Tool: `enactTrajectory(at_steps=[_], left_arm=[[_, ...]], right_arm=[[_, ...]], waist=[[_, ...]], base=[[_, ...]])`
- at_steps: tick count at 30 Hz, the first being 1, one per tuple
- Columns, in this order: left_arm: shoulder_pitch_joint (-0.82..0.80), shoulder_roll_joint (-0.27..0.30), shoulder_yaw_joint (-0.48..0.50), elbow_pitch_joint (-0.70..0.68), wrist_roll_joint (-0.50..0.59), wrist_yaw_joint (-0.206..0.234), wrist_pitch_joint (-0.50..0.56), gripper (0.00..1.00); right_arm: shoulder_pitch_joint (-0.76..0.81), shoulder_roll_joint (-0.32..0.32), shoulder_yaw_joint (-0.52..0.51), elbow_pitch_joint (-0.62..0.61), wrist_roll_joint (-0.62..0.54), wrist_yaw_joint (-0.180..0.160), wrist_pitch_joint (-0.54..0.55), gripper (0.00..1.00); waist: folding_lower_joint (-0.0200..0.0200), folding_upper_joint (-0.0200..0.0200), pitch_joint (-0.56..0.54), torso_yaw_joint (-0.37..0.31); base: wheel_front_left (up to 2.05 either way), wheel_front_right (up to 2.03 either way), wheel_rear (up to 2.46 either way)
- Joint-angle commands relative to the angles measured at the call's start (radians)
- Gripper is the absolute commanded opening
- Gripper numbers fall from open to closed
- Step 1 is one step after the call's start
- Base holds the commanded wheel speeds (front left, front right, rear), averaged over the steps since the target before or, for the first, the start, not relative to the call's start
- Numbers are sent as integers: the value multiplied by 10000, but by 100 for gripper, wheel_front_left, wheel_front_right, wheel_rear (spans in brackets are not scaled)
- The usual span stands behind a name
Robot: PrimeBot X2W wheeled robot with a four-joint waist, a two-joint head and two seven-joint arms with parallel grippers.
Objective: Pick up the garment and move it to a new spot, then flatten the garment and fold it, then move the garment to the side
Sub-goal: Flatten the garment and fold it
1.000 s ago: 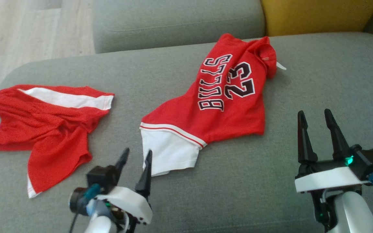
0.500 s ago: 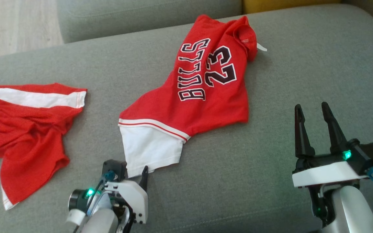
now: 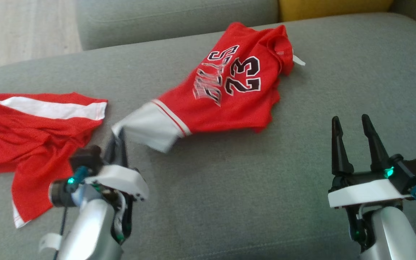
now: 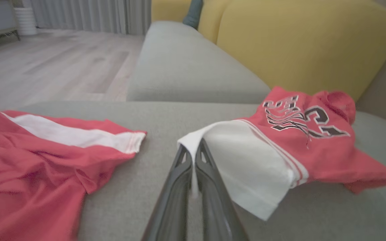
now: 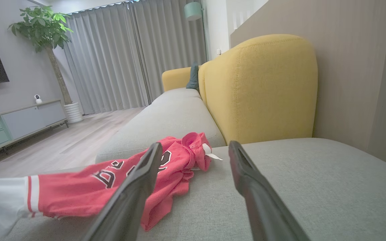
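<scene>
The big grey sofa (image 3: 302, 162) holds it all. The red garment (image 3: 229, 104), a shirt with a black 23 and a white hem, stretches away from the left gripper (image 4: 193, 150), whose jaws pinch its white corner tight. That corner is up in the air, and the far end sits bunched on the seat. I think the arm should lift high and slow so the cloth does not slip out. The right gripper (image 3: 350, 121) hangs with jaws wide and empty, the shirt ahead to its left.

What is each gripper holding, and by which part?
Left gripper pinches the jersey by a corner of its white end. Right gripper is open, holding nothing.
</scene>
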Motion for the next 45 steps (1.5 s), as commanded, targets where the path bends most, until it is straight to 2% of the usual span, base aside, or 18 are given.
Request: enactTrajectory(at_steps=[1,6,11,12,13,14,18,24,28,37,42,45], left_arm=[[-377,141,488,-483,16,127,-144,0],[199,227,842,-1285,173,270,-176,0],[961,179,866,-1372,442,388,-179,0],[1057,171,761,-1214,525,382,-179,13],[1131,166,625,-990,611,363,-179,80],[1160,155,547,-821,649,366,-180,100],[1084,83,449,-866,640,388,-180,100],[1251,-10,542,-2361,515,370,-181,100],[1435,-31,417,-2878,514,344,-181,100],[1504,-48,-267,-3351,305,313,-181,100],[1372,-49,-519,-3318,262,351,-181,100],[1281,-49,-604,-3283,260,346,-181,100]], right_arm=[[-285,-43,250,-272,76,-7,-114,100],[-177,-43,311,-157,20,-7,-132,100],[-123,-43,361,2,-27,-7,-117,100],[-110,-43,348,30,-39,-7,-109,100],[-100,-43,347,57,-44,-7,-96,100],[-95,-43,354,84,-52,-7,-80,100],[-80,-43,294,168,-71,-7,-39,100],[-147,-43,28,509,66,-7,130,100],[-395,-43,-178,1009,308,-7,382,100],[-1904,-43,-792,3799,869,-7,1131,100],[-2851,-43,-999,5342,1289,-7,1173,100],[-3363,-43,-1207,6214,1162,-7,1082,100]], waist=[[0,0,-114,147],[0,0,-334,458],[0,0,-506,705],[0,0,-522,749],[0,0,-534,781],[0,0,-543,806],[0,0,-542,955],[0,0,-463,1334],[0,0,-376,1606],[0,0,63,2472],[0,0,363,2865],[0,0,538,3047]], base=[[0,0,0],[0,0,0],[0,0,0],[0,0,0],[0,0,0],[0,0,0],[0,0,0],[0,0,0],[0,0,0],[0,0,0],[0,0,0],[0,0,0]])
